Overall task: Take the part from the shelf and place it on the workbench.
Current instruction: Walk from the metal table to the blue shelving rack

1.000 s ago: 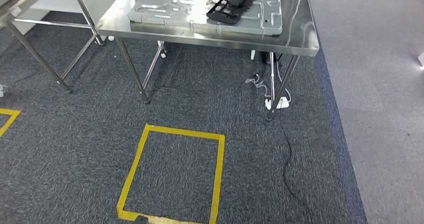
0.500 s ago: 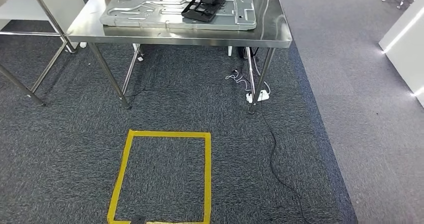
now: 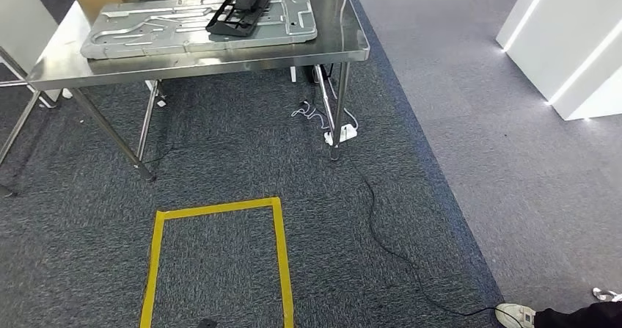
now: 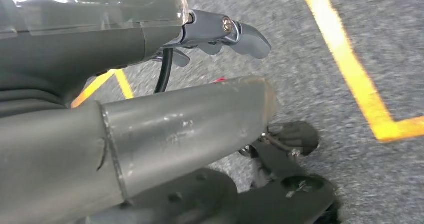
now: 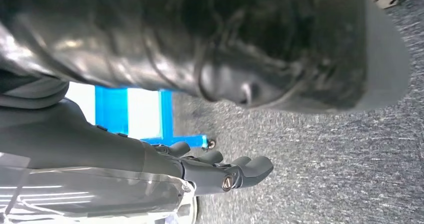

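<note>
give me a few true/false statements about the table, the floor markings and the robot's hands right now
1. A black part lies on a grey metal plate on the steel table. True.
2. The yellow tape square is marked on the tabletop. False: it is on the dark carpet in front of the table.
3. The left hand grips the black part. False: it holds nothing and hangs over the carpet.
4. A black cable runs across the carpet from under the table. True.
5. The right hand holds nothing. True.
6. A cardboard box sits inside the yellow square. False: only carpet is inside it.
</note>
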Controlling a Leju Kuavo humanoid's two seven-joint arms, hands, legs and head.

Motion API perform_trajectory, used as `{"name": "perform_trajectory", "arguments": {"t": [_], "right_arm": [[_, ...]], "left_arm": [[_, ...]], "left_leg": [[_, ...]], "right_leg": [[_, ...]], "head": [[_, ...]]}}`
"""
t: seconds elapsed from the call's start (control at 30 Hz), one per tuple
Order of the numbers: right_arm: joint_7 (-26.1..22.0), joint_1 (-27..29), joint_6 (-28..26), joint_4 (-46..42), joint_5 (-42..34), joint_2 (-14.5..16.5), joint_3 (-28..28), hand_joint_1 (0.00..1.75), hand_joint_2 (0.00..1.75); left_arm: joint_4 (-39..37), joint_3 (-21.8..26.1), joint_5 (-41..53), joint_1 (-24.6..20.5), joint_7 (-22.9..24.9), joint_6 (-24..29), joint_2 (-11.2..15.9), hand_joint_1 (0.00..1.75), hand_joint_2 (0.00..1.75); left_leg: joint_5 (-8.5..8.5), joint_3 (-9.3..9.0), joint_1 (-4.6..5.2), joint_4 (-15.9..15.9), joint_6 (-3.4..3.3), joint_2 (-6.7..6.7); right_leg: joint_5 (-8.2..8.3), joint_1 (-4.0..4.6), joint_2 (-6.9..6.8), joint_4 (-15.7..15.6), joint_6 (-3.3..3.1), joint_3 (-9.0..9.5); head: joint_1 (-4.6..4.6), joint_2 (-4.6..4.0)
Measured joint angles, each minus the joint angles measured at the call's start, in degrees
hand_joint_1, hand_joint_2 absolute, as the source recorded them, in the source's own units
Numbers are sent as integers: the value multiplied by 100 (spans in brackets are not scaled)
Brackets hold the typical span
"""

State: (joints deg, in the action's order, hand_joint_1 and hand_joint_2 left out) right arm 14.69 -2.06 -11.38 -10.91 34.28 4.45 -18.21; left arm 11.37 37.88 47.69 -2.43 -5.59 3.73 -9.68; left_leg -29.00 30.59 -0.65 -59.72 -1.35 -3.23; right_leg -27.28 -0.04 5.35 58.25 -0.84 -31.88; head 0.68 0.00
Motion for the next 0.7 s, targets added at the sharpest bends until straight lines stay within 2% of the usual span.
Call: {"name": "perform_trajectory", "arguments": {"t": [0.03,0.07,0.1,0.13,0.2,0.23,0.27,0.3,0.33,0.37,0.4,0.43,0.5,0.53,0.57,0.63,0.7], "right_arm": [[-8,-3,-3,0,5,2,-11,0,0],[-12,-2,-5,0,8,4,-21,0,0],[-13,7,-7,0,11,3,-31,0,0],[-11,20,-8,0,12,1,-40,0,0],[2,25,-7,1,6,-1,-57,0,0],[12,20,-6,2,-2,-2,-66,0,0],[21,12,-5,2,-13,-1,-72,0,0],[31,8,-5,2,-25,-1,-78,0,0],[40,11,-5,2,-37,-1,-85,0,0],[48,16,-5,2,-46,-2,-95,0,0],[56,22,-5,2,-54,-3,-105,0,0],[59,26,-5,2,-58,-3,-113,0,0],[60,14,-5,2,-62,-4,-122,0,0],[60,9,-5,2,-62,-3,-124,0,0],[60,7,-5,2,-62,-3,-127,0,0],[62,16,-5,2,-67,-3,-145,0,0],[69,16,-6,3,-81,3,-168,0,0]], "left_arm": [[0,5,13,-6,-19,-2,1,0,0],[0,11,23,-14,-35,-3,1,0,0],[0,17,33,-22,-51,-2,-1,0,0],[0,23,36,-29,-63,-1,-3,0,0],[0,34,40,-32,-89,1,-7,0,0],[0,38,43,-30,-97,0,-8,0,0],[0,43,44,-25,-101,0,-8,0,0],[0,46,45,-18,-101,1,-7,0,0],[0,48,45,-14,-101,2,-6,0,0],[0,48,46,-15,-101,5,-5,0,0],[0,48,48,-19,-102,7,-4,0,0],[0,48,50,-23,-103,9,-4,0,0],[0,49,52,-27,-106,12,-2,0,0],[0,50,53,-32,-109,14,0,0,0],[0,50,54,-38,-111,15,2,0,0],[0,50,66,-57,-113,16,3,0,0],[0,50,93,-67,-113,17,5,0,0]], "left_leg": [[12,-53,10,128,-17,-72],[7,-62,21,153,-24,-57],[26,-69,16,181,-41,-1],[53,-81,6,222,-67,68],[109,-102,-21,307,-132,212],[118,-103,-14,319,-151,290],[117,-98,-7,320,-163,369],[112,-92,-2,317,-164,452],[106,-91,-2,313,-161,532],[98,-95,-3,310,-154,605],[86,-105,-7,305,-140,671],[69,-120,-8,296,-119,732],[26,-148,13,274,-55,839],[10,-162,25,267,-19,885],[0,-176,35,266,16,933],[-25,-207,24,262,84,1009],[-214,-139,-1,48,134,818]], "right_leg": [[8,-15,60,13,34,-32],[23,-26,119,15,77,-62],[38,-38,174,9,120,-83],[29,-34,136,29,155,-103],[-167,-12,-142,324,213,-249],[-346,-19,-316,638,237,-400],[-536,-33,-421,1024,265,-591],[-664,-57,-461,1363,293,-756],[-697,-83,-485,1559,319,-850],[-625,-108,-505,1550,341,-837],[-450,-129,-551,1283,358,-689],[-245,-143,-649,865,365,-460],[-2,-121,-892,165,329,-88],[25,-102,-956,19,296,-22],[12,-80,-949,1,259,-31],[35,-84,-820,-14,189,-51],[70,-110,-696,-54,109,-45]], "head": [[2,0],[2,0],[2,0],[4,0],[23,0],[30,0],[38,0],[38,0],[38,0],[38,0],[38,0],[39,0],[38,0],[36,0],[33,0],[31,0],[23,0]]}}
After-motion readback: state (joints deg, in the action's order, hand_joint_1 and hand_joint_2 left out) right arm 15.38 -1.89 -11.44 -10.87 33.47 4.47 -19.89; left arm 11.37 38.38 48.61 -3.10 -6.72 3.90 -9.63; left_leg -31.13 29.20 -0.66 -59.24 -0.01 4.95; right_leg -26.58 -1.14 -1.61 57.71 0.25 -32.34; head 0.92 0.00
